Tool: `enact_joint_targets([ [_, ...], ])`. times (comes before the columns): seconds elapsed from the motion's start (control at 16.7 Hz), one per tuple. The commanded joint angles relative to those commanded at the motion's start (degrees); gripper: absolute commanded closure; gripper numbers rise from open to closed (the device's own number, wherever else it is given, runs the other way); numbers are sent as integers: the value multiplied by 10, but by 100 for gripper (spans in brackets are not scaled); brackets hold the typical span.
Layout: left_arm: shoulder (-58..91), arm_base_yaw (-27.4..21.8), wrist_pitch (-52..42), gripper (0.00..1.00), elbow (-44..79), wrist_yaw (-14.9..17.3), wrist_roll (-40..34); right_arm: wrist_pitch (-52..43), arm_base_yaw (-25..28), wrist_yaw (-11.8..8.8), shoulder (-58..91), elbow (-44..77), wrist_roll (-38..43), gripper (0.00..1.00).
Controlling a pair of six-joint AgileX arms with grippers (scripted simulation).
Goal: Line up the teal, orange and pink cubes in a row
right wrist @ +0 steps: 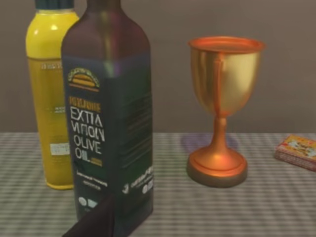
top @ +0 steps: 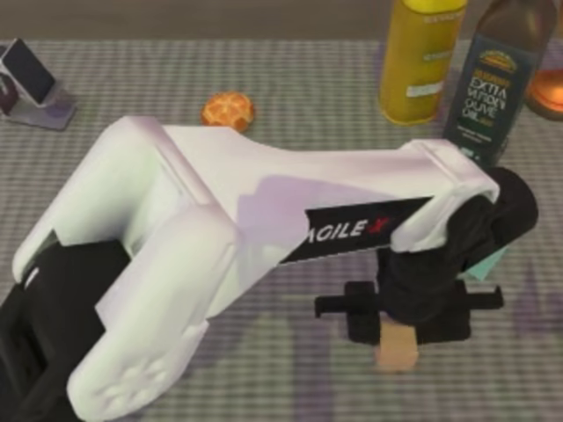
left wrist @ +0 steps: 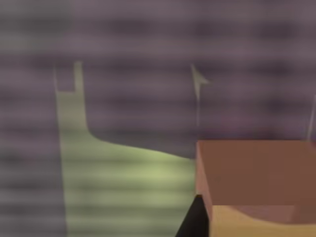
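The left arm's gripper (top: 400, 338) hangs at five o'clock on the worktop (top: 290, 114), jaws apparently holding the orange cube (top: 398, 348). A teal cube (top: 486, 265) peeks out beside it; pink unseen, row unfinished.

The left arm (top: 264, 229) hides most of the teal cube (top: 486, 264), perhaps the pink one too.

The left arm (top: 220, 237) reaches across the checked desk (top: 290, 97) toward the right side. Its tool (top: 400, 330) hangs over a small orange cube (top: 398, 349). A bit of the teal cube (top: 488, 264) shows behind the wrist. At the back stand a yellow bottle (top: 420, 57), an olive oil bottle (top: 494, 75) and a bun (top: 228, 111).
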Motion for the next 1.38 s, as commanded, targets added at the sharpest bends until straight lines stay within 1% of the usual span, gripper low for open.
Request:
enact_joint_targets([
  [0.3, 0, 0, 0, 2, 0, 0, 0, 0, 0, 0, 0, 0, 0, 0],
  [0.36, 0, 0, 0, 0, 0, 0, 0, 0, 0, 0, 0, 0, 0, 0],
  [0.9, 0, 0, -2, 0, 2, 0, 0, 0, 0, 0, 0, 0, 0, 0],
  [1.02, -4, 1, -24, 0, 21, 0, -2, 0, 0, 0, 0, 0, 0, 0],
  [1.26, -22, 6, -110, 0, 81, 0, -5, 0, 0, 0, 0, 0, 0, 0],
  [1.38, -31, 8, -135, 0, 102, 0, -4, 0, 0, 0, 0, 0, 0, 0],
])
